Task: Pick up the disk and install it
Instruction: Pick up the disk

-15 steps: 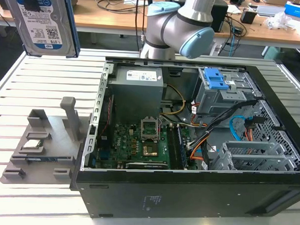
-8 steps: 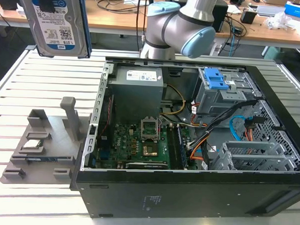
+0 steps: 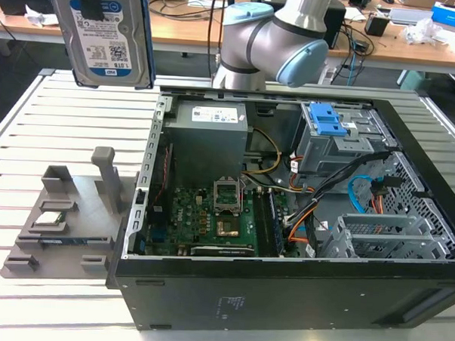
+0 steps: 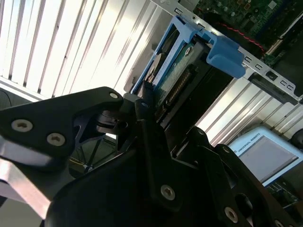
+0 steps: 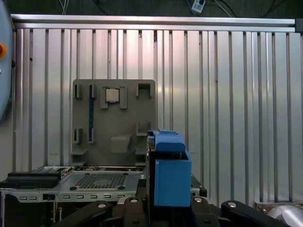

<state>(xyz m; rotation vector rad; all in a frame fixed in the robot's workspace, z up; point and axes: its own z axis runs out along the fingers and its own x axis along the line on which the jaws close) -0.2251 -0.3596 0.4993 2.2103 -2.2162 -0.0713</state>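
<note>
Slatted metal table (image 3: 33,132) as ground. At the exterior view's left, grey fixture plate (image 3: 75,201) with processor chip (image 3: 50,219) lying in a recess. Above it, well clear of the table, disk (image 3: 105,33), upright, label outward, clamped at one end by gripper (image 4: 139,97), fingers closed on it. Centre: open computer case (image 3: 282,301). Right: drive cage (image 3: 334,149) with blue latch, loose cables (image 3: 362,195) just beside. Likely hazards: slipping out of a narrow end grip; snagging on cables or case wall; jamming if tilted against the cage.
</note>
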